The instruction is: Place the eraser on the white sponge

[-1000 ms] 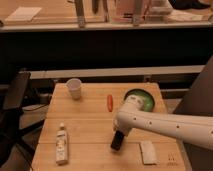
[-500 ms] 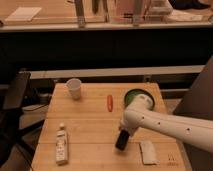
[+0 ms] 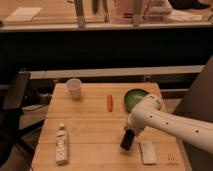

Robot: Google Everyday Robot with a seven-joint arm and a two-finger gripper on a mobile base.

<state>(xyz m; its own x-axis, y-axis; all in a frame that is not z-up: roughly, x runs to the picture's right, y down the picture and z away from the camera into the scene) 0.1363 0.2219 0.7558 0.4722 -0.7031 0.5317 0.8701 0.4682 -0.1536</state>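
My gripper (image 3: 127, 140) hangs at the end of the white arm, low over the front right of the wooden table (image 3: 90, 125). It is shut on the eraser (image 3: 127, 142), a small black block that hangs nearly upright just above the wood. The white sponge (image 3: 148, 151), a flat white pad, lies on the table just right of and slightly in front of the eraser, apart from it. The fingers are hidden against the dark block.
A green plate (image 3: 134, 96) sits at the back right, partly behind the arm. An orange carrot-like piece (image 3: 110, 101) lies left of it. A white cup (image 3: 74, 88) stands at the back left. A white-labelled bottle (image 3: 61, 144) lies at the front left.
The arm has carried the eraser to the right, closer to the white sponge. Nothing else on the table has moved.
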